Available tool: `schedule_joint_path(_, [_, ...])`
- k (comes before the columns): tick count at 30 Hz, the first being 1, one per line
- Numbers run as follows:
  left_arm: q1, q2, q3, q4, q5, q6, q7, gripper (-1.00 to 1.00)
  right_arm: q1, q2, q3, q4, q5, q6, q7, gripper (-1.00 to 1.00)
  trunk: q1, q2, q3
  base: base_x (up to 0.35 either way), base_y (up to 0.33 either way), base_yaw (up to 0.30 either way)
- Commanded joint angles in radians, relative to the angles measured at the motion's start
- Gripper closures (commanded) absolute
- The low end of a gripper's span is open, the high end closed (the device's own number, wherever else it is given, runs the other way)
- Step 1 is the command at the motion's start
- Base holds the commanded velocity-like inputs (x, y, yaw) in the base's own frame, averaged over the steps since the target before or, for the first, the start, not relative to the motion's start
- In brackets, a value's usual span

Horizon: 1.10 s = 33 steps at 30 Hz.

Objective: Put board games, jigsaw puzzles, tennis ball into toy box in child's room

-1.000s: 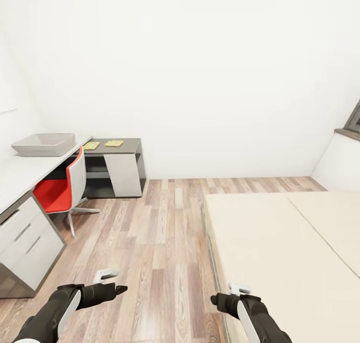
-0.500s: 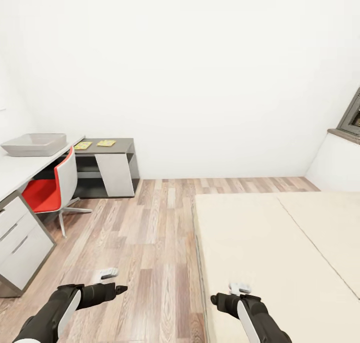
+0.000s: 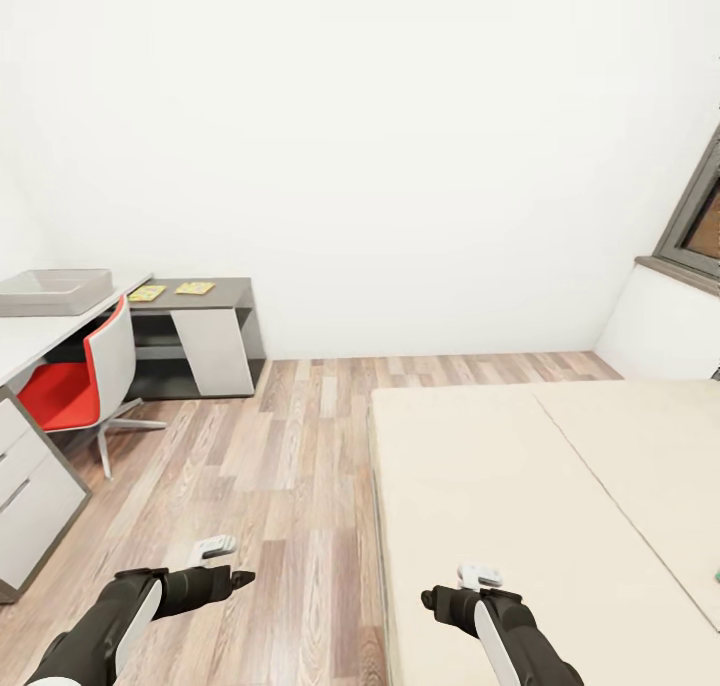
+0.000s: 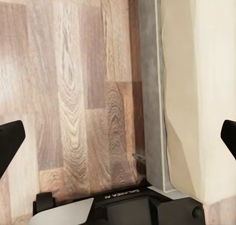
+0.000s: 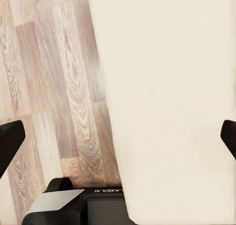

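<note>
Both pincers, left pincer (image 4: 118, 136) and right pincer (image 5: 118, 136), are hanging spread apart and empty; toy box (image 3: 52, 292) and jigsaw puzzles (image 3: 170, 290) are sitting on the surface (image 3: 30, 336); bed (image 3: 520, 506) is lying at right.

Black arms (image 3: 120, 616) with white panels; wrist lettering reads GALAXEA AI.

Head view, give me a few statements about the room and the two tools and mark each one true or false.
1. The toy box sits on the pale table. True.
2. Two jigsaw puzzles lie inside the toy box. False: they lie on the darker, lower desk section, apart from the box.
3. The left tool holds a board game. False: its fingers are apart with nothing between them.
4. The right tool hangs over the bed edge. True.
5. The red chair is tipped over. False: it stands upright at the table.
</note>
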Motion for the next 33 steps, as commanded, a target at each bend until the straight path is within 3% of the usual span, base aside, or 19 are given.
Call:
schedule_joint_path(1, [0.000, 0.000, 0.002, -0.001, 0.009, 0.009, 0.000, -1.00, -0.001, 0.001, -0.003, -0.001, -0.008, 0.005, -0.002, -1.00, 0.001, -0.002, -0.002, 0.000, -0.026, -0.015])
schedule_joint_path(33, [0.000, 0.000, 0.002, -0.001, 0.009, 0.009, 0.000, -1.00, -0.001, 0.001, -0.002, -0.001, -0.008, 0.005, -0.002, -1.00, 0.001, -0.002, -0.002, 0.000, -0.011, -0.002])
